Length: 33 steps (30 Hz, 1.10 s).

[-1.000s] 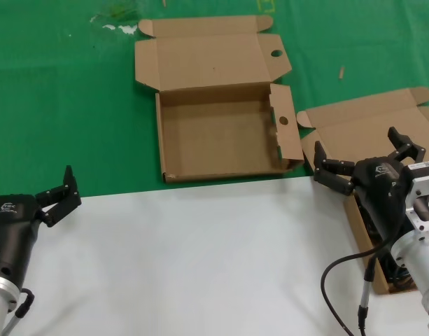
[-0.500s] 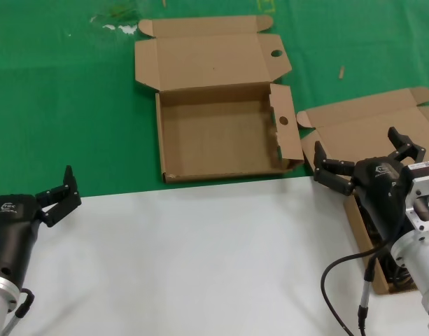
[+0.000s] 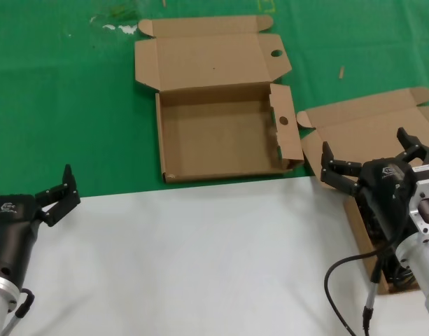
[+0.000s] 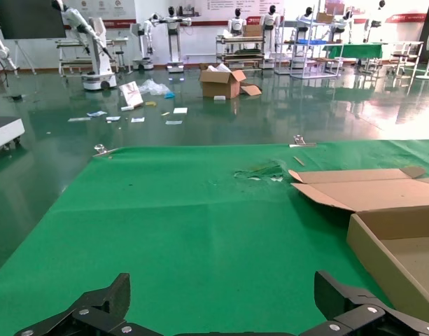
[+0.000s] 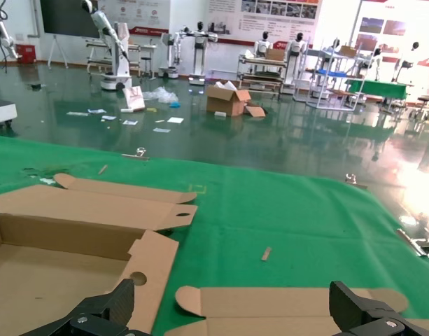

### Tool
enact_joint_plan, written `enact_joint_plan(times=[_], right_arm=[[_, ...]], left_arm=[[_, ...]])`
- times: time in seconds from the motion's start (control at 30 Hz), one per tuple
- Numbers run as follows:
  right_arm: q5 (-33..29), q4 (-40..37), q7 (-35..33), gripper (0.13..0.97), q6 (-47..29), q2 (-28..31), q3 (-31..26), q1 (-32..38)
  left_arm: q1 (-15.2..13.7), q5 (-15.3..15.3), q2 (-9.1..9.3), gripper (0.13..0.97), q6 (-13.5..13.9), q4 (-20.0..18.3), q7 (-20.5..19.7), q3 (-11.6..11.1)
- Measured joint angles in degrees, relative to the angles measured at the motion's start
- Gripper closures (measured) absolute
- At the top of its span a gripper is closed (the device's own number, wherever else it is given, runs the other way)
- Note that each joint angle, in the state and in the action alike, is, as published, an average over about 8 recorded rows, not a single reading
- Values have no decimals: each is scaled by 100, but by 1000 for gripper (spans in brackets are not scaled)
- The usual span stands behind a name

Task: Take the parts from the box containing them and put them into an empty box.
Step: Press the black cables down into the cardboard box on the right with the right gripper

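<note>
Risk: right gripper [image 3: 377, 162] hangs over the far end of the box of cords [image 3: 361, 129], jaws spread wide and holding nothing; a straight drop could land a jaw on the cardboard wall or the folded-back lid rather than on a cord, and tip or shove the light box.
Second risk: cords [image 3: 382, 262] are looped bundles; a pinch on one strand could let the loop unravel and drag over the rim.
Box of cords: at the robot's right, lid folded back, mostly hidden behind the right arm; only a dark patch of cord shows near its front corner, so how many remain is probably not readable from here.
Empty box [image 3: 221, 133]: centre of the green mat, right next to the other box, lid open, round holes in its tab and side flap, brown floor bare.
Left gripper [image 3: 57, 194]: parked at the left edge of the white counter [image 3: 200, 259], jaws wide, nothing between them.
Counter: white sheet nearest the robot, green mat [image 3: 60, 105] beyond.
</note>
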Motion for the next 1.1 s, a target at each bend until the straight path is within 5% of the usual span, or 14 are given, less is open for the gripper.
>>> enact_joint_plan(times=[0.27, 0.63, 0.77, 0.9, 1.1], right_arm=[[119, 268, -95, 129, 237, 546, -323, -78], [1806, 982, -1474, 129, 766, 2947, -1864, 320], [2189, 1181, -1884, 129, 674, 3851, -2569, 897], [1886, 1351, -1569, 129, 324, 4708, -3454, 1761], [461, 1459, -175, 129, -817, 5581, -4601, 3230]], left_arm=[[0, 0, 0, 242, 0, 0, 0, 0], [0, 0, 0, 434, 0, 0, 0, 0], [0, 0, 0, 434, 0, 0, 0, 0], [0, 0, 0, 543, 0, 0, 0, 0], [0, 0, 0, 673, 0, 0, 0, 0]])
